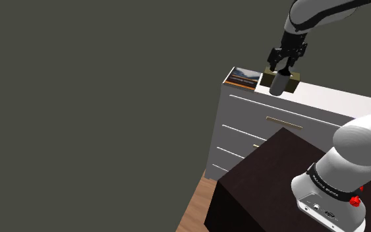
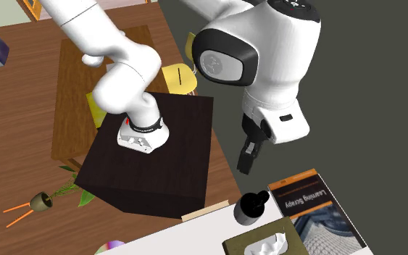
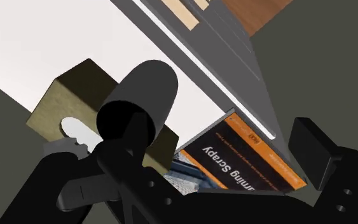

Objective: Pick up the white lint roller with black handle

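Observation:
The lint roller point(image 1: 279, 83) stands upright at the front edge of a white dresser top point(image 1: 329, 104), a pale cylinder with a black handle on top point(image 2: 251, 206). My gripper point(image 1: 286, 60) hangs just above it, open and holding nothing. In the second exterior view the gripper point(image 2: 248, 151) is apart from the handle, with a gap between them. In the wrist view the roller point(image 3: 139, 102) rises close by one finger, the other finger point(image 3: 320, 156) stands well away from it, and the gripper point(image 3: 215, 149) is wide.
An olive tissue box point(image 1: 291, 79) sits right behind the roller. An orange-edged book point(image 2: 317, 211) lies beside them at the dresser's corner. The dresser front has drawers point(image 1: 269, 135). My dark stand point(image 2: 173, 145) adjoins the dresser, and a wooden table point(image 2: 21, 87) lies beyond it.

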{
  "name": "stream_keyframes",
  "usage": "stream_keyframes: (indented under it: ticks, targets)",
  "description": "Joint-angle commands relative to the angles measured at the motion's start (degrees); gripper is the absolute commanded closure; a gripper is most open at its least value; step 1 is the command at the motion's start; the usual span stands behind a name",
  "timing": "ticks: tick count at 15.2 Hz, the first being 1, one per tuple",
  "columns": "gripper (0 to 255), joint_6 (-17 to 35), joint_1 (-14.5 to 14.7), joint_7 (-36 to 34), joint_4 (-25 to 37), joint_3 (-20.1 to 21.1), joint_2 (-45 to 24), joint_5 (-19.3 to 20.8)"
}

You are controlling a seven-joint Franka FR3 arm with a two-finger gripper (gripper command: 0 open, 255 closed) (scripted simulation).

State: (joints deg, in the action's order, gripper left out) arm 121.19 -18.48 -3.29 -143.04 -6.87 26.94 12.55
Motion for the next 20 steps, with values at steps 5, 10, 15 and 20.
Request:
stream_keyframes:
  ticks: [5, 10, 15, 20]
  targets:
    - [0, 8.3, -5.1, -3.4, 1.3, -3.2, -7.5, 4.5]
    - [0, 12.9, -6.1, -4.8, -0.1, -3.9, -10.4, 5.7]
    - [0, 16.0, -6.3, -5.5, -1.5, -4.0, -12.1, 6.3]
    - [255, 16.0, -6.3, -5.5, -1.5, -4.0, -12.1, 6.3]
